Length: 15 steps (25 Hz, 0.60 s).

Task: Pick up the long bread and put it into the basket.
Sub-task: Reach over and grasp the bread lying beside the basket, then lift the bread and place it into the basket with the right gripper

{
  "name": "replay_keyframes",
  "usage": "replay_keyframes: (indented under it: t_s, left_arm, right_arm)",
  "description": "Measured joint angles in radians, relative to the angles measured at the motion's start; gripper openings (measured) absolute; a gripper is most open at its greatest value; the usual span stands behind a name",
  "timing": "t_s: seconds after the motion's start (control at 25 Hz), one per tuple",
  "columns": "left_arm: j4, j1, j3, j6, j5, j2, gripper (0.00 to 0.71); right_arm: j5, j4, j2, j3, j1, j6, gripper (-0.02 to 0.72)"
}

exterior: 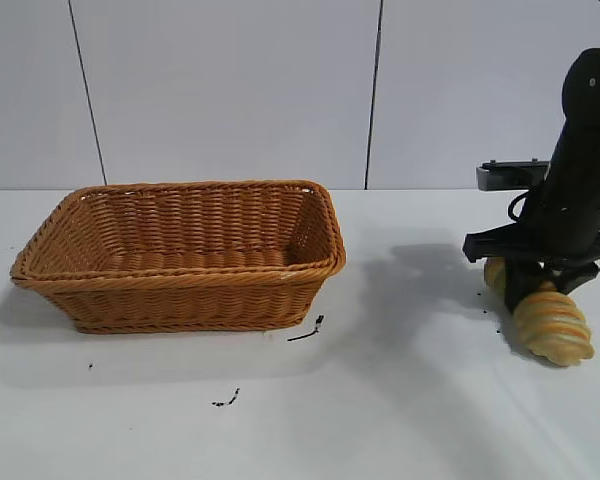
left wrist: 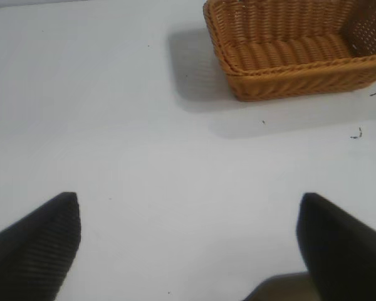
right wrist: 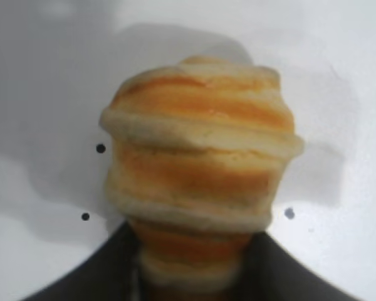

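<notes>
Outwardly, exterior view: the right gripper [exterior: 537, 283] stood clamped across the middle of the long bread [exterior: 550, 320], one rounded end jutting toward the camera below the fingers, the other showing behind them. Whether the loaf rested on the table [exterior: 400, 400] or was just lifted could not be told. The basket [exterior: 180, 255] sat well apart to the gripper's side, open side up, nothing visible inside. Small dark marks [exterior: 307, 330] lay on the table by the basket's near corner.

Left wrist view: the left gripper [left wrist: 188, 244] hung over bare table with fingers spread wide and holding nothing; the basket [left wrist: 288, 69] lay well beyond it.

Right wrist view: the loaf [right wrist: 200, 169] ran straight out from between the dark fingers [right wrist: 81, 276], which pressed its ridged flanks.

Handling, as a judgement: probably light and fairly stiff; the crosswise ridges should resist sliding. A mid-length hold looked best, keeping both ends balanced.
</notes>
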<state>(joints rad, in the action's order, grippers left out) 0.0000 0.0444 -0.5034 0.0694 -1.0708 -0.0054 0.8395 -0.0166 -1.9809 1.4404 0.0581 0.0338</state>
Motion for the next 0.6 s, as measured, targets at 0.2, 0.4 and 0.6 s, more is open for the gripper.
replay_keyframes:
  t_s: [0.2, 0.4, 0.6]
  left_arm:
    - [0.000, 0.000, 0.000, 0.000, 0.000, 0.000, 0.696]
    - [0.000, 0.000, 0.000, 0.000, 0.000, 0.000, 0.696]
    - [0.000, 0.000, 0.000, 0.000, 0.000, 0.000, 0.696]
  right_arm:
    - [0.176, -0.001, 0.005, 0.214, 0.009, -0.023, 0.165]
    - [0.272, -0.005, -0.061, 0.426, 0.058, -0.067, 0.154]
    - [0.367, -0.009, -0.216, 0.690, 0.142, -0.150, 0.153]
